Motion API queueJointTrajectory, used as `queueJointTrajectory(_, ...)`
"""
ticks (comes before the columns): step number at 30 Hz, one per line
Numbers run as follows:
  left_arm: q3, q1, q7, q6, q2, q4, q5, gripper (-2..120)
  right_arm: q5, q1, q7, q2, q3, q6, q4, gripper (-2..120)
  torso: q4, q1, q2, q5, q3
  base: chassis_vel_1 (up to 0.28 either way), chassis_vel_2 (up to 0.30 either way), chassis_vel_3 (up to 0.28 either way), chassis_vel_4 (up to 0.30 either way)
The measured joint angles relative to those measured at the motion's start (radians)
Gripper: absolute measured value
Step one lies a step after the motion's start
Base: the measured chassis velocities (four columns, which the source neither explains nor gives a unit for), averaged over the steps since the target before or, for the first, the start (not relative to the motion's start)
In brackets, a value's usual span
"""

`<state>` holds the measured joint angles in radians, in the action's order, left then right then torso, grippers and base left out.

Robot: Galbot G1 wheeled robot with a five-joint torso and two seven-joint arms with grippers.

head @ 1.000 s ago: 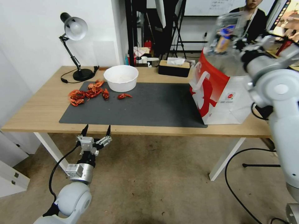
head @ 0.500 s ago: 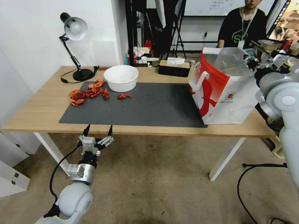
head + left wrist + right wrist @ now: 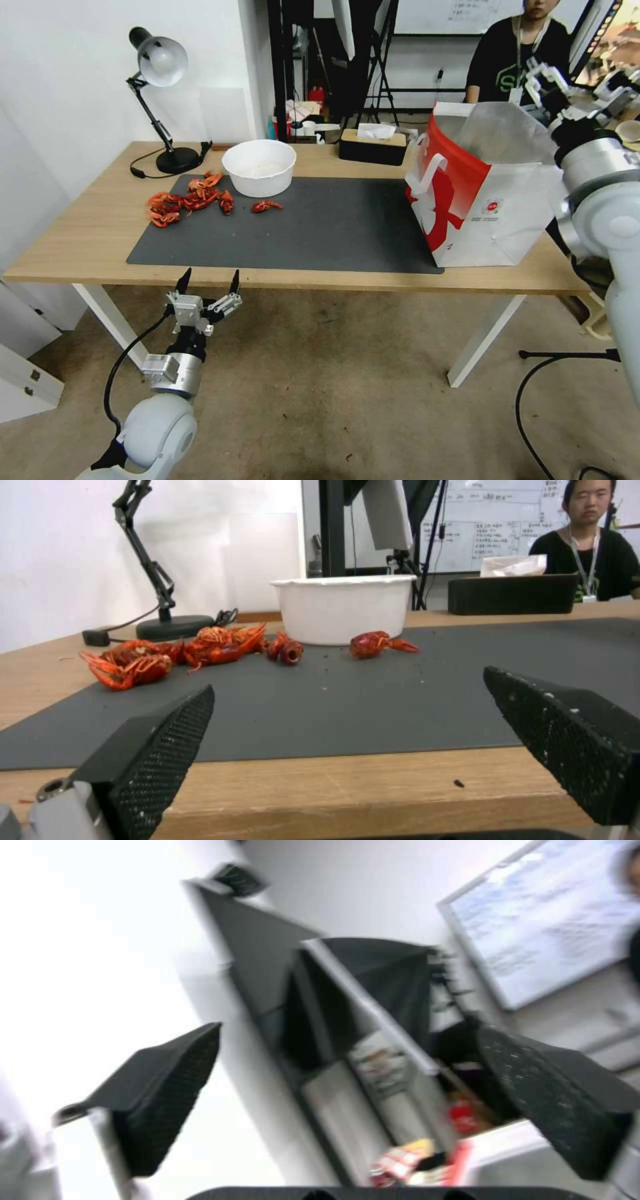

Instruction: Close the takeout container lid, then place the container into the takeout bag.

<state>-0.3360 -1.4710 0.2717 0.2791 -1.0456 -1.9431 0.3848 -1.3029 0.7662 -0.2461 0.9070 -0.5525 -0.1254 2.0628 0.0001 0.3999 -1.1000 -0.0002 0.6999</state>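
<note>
On the wooden table [image 3: 100, 227] the takeout bag [image 3: 477, 200] stands below the raised right claw [image 3: 577, 80] (fingers spread, empty).

Head view: high above, angled down across the whole wooden surface [image 3: 80, 247], takeout bag [image 3: 477, 200] at 2 o'clock. Left wrist view: low at the near edge, level, close, facing the white bowl [image 3: 343, 607] at 12 o'clock; bowl and crayfish [image 3: 173, 652] shared with head. Right wrist view: tilted upward toward room walls.

Bench right: takeout bag [image 3: 477, 200], on mat [image 3: 320, 227] edge
Bench left: bowl [image 3: 259, 167], lamp [image 3: 160, 100] behind crayfish [image 3: 187, 200]
</note>
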Motion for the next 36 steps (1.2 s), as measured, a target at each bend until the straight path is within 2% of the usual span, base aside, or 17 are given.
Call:
queueJointTrajectory(1, 0.0, 0.0, 0.0, 0.0, 0.0, 0.0, 0.0, 100, 0.0, 0.0, 0.0, 0.0, 0.0, 0.0, 0.0, 97, 0.0, 0.0, 0.0, 0.0, 0.0, 0.0, 0.0, 0.0, 0.0)
queueJointTrajectory(3, -0.001, 0.0, 0.001, 0.002, -0.001, 0.0, 0.0, 100, 0.051, 0.06, 0.075, -0.011, 0.014, 0.011, 0.04, 100, 0.0, 0.0, 0.0, 0.0, 0.0, 0.0, 0.0, 0.0, 0.0)
queueJointTrajectory(4, -0.001, -0.001, 0.001, 0.002, -0.002, 0.0, 0.0, 100, 0.128, 0.113, 0.128, -0.02, 0.026, 0.015, 0.063, 100, -0.0001, 0.0, 0.0, 0.0001, 0.0, 0.0, 0.0, 0.0, 0.0)
queueJointTrajectory(5, -0.001, -0.001, 0.001, 0.002, -0.002, 0.0, 0.0, 100, 0.128, 0.113, 0.128, -0.02, 0.026, 0.015, 0.063, 100, -0.0001, 0.0, 0.0, 0.0001, 0.0, 0.0, 0.0, 0.0, 0.0)
queueJointTrajectory(7, -0.002, -0.001, 0.001, 0.002, -0.004, 0.0, 0.0, 100, 0.219, 0.169, 0.165, -0.026, 0.041, 0.02, 0.085, 100, -0.0003, 0.0, 0.0, 0.0003, 0.0, 0.0, 0.0, 0.0, 0.0)
queueJointTrajectory(8, -0.002, 0.0, 0.001, 0.002, -0.007, 0.001, 0.0, 100, 0.312, 0.222, 0.181, -0.029, 0.058, 0.022, 0.108, 100, -0.0001, 0.0, 0.0, 0.0002, 0.0, 0.0, 0.0, 0.0, 0.0)
queueJointTrajectory(10, -0.002, 0.0, 0.001, 0.002, -0.008, 0.001, 0.0, 100, 0.336, 0.237, 0.184, -0.029, 0.061, 0.023, 0.114, 100, -0.0001, 0.0, 0.0, 0.0003, 0.0, 0.0, 0.0, 0.0, 0.0)
queueJointTrajectory(12, -0.002, 0.0, 0.001, 0.001, -0.011, 0.002, 0.0, 100, 0.439, 0.299, 0.19, -0.024, 0.072, 0.024, 0.138, 100, 0.0, 0.0, 0.0, 0.0, 0.0, 0.0, 0.0, 0.0, 0.0)
queueJointTrajectory(13, -0.002, 0.001, 0.001, 0.0, -0.015, 0.003, -0.001, 100, 0.554, 0.364, 0.19, -0.01, 0.085, 0.03, 0.157, 100, -0.0001, 0.0, 0.0, 0.0001, 0.0, 0.0, 0.0, 0.0, 0.0)
queueJointTrajectory(14, -0.002, 0.001, 0.001, 0.0, -0.015, 0.003, -0.001, 100, 0.554, 0.364, 0.19, -0.01, 0.085, 0.03, 0.157, 100, -0.0001, 0.0, 0.0, 0.0001, 0.0, 0.0, 0.0, 0.0, 0.0)
queueJointTrajectory(17, -0.002, 0.001, 0.002, -0.002, -0.025, 0.008, -0.004, 100, 0.779, 0.515, 0.139, 0.037, 0.108, 0.061, 0.187, 100, -0.0001, 0.0, 0.0, 0.0002, 0.0, 0.0, 0.0, 0.0, 0.0)
queueJointTrajectory(19, -0.002, 0.001, 0.002, -0.002, -0.027, 0.009, -0.004, 100, 0.8, 0.534, 0.128, 0.043, 0.11, 0.065, 0.191, 100, -0.0003, 0.0, 0.0, 0.0002, 0.0, 0.0, 0.0, 0.0, 0.0)
queueJointTrajectory(21, -0.002, 0.002, 0.002, -0.004, -0.035, 0.012, -0.006, 100, 0.888, 0.618, 0.079, 0.069, 0.116, 0.105, 0.195, 100, -0.0001, 0.0, 0.0, 0.0001, 0.0, 0.0, 0.0, 0.0, 0.0)
queueJointTrajectory(26, -0.002, 0.002, 0.002, -0.004, -0.045, 0.016, -0.008, 100, 0.951, 0.711, 0.025, 0.092, 0.128, 0.177, 0.172, 100, -0.0002, 0.0, 0.0, 0.0001, 0.0, 0.0, 0.0, 0.0, 0.0)
queueJointTrajectory(32, -0.002, -0.002, 0.002, -0.004, -0.055, 0.018, -0.011, 100, 1.036, 0.816, -0.035, 0.151, 0.175, 0.304, 0.072, 100, -0.0002, 0.0, 0.0, 0.0002, 0.0, 0.0, 0.0, 0.0, 0.0)
queueJointTrajectory(36, -0.002, -0.003, 0.003, -0.004, -0.057, 0.022, -0.011, 100, 1.059, 0.837, -0.052, 0.183, 0.198, 0.332, 0.035, 100, -0.0001, 0.0, 0.0, 0.0001, 0.0, 0.0, 0.0, 0.0, 0.0)
